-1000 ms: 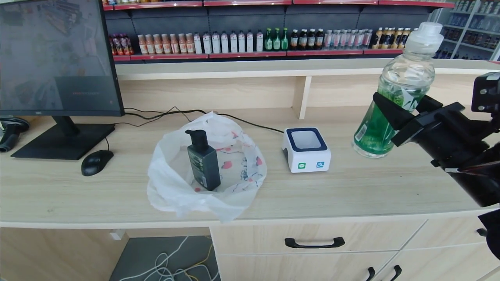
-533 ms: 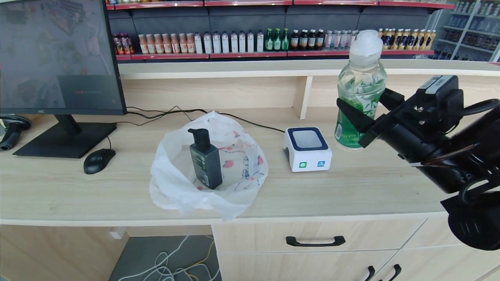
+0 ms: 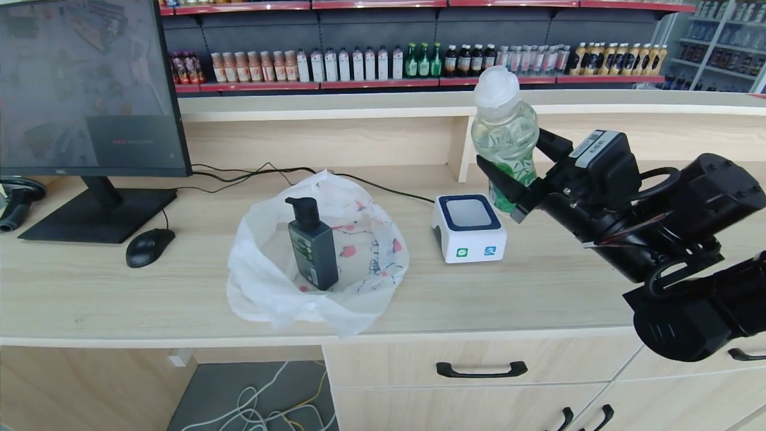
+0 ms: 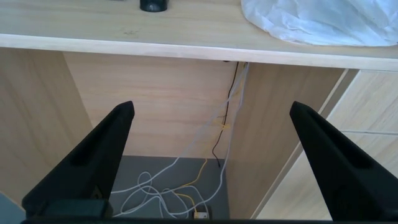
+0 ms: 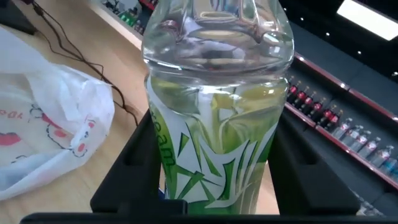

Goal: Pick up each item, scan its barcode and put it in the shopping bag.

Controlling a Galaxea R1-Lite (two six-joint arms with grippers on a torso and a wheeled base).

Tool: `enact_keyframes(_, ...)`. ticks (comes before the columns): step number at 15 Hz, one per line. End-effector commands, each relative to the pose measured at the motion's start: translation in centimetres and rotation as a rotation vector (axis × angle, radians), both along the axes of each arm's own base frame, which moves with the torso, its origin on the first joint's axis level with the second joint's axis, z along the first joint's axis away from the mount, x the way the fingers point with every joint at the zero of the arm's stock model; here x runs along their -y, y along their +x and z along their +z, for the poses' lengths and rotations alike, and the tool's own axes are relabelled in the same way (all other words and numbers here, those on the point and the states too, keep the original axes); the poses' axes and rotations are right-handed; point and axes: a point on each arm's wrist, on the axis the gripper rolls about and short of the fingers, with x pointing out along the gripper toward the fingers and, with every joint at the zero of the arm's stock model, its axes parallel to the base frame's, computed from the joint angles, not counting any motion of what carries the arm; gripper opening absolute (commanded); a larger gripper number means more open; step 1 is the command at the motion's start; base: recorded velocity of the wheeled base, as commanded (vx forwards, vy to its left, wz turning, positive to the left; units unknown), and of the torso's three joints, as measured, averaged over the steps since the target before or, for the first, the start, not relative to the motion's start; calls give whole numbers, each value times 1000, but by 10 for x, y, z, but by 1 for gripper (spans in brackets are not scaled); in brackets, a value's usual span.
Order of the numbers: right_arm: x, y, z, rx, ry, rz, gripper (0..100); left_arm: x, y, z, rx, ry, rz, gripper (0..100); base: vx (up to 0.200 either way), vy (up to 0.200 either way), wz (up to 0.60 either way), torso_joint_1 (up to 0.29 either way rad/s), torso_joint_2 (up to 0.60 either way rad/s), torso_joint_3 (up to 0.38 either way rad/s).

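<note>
Green bottle [image 3: 505,140] held beside scanner [image 3: 468,227]
Head view: pinched by the right claw [image 3: 513,154], right of centre; a pump bottle [image 3: 312,248] is already in the shopping bag [image 3: 257,287]; scanning is judged pending. Left wrist view: left claw [image 4: 211,112] spread.

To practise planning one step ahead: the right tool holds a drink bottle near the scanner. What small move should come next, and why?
Probably ease the bottle toward the robot's left and down over the window of the scanner, label facing it. The right tool grips it upright just beyond the scanner, not above the window, and the shopping bag holds only a dark pump bottle.
</note>
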Motion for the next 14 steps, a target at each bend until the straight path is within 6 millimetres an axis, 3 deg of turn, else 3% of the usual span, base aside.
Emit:
enact_keyframes(1,-2,5,-6,-2,-22,16,0,0,0,0,1,1,-1,100,0,0,0,0,0,0)
enact_keyframes(4,-6,11,1,77,-72,72,0,0,0,0,2,-1,-1,100,0,0,0,0,0,0)
enact_keyframes(14,-7,17,-14,138,-208,154,0,0,0,0,4,4,0,100,0,0,0,0,0,0)
